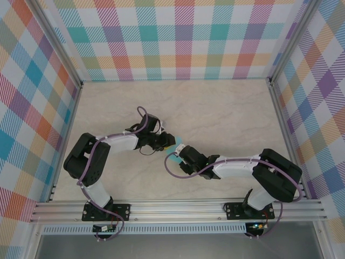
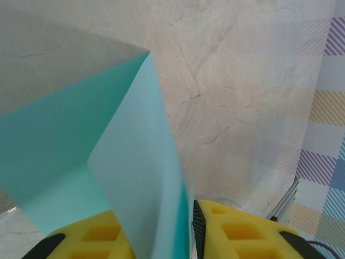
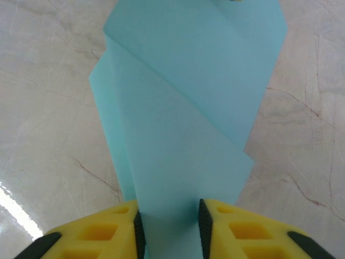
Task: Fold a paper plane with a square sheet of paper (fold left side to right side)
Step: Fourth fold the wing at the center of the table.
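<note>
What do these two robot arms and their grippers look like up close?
Both the left arm and right arm have chunky black joints, white middle links and black bases, with purple cables looping alongside. The left gripper and right gripper each have two blocky yellow fingers with hollow pockets, black pads inside and black outer corners.

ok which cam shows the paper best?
Right wrist. The paper lies face-on there, with much of its outline, layered flaps and diagonal creases in frame. Left wrist is too close: the paper rears up as steep flaps, cropped at the left and bottom edges. Top external catches just a tiny turquoise sliver.
</note>
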Robot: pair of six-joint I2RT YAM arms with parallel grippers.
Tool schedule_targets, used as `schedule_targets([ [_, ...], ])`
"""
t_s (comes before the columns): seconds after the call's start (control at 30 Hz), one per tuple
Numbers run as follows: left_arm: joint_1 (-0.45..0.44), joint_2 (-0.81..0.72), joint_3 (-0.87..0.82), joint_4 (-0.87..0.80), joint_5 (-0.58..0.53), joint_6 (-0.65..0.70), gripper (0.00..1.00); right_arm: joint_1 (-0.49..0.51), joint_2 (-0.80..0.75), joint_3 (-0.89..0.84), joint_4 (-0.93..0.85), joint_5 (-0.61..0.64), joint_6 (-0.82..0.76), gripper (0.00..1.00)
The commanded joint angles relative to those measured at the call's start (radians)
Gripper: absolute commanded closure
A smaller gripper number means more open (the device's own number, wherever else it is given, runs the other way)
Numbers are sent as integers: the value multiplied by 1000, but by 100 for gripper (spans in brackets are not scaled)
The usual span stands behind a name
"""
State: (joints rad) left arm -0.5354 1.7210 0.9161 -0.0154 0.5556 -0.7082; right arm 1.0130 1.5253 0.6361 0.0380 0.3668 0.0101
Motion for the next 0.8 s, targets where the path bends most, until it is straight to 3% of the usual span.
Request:
schedule_targets([
  [0.0,4,-52,32,-61,-12,41,68,6,16,0,21,1,11,72],
  [0.2,30,-106,29,-111,-9,65,59,3,32,-3,17,-12,33,82],
  [0.53,129,-282,-31,-211,-35,112,35,-30,49,1,13,-114,71,85],
  [0.77,144,-303,-120,-172,25,110,36,-117,16,-8,19,-294,117,85],
])
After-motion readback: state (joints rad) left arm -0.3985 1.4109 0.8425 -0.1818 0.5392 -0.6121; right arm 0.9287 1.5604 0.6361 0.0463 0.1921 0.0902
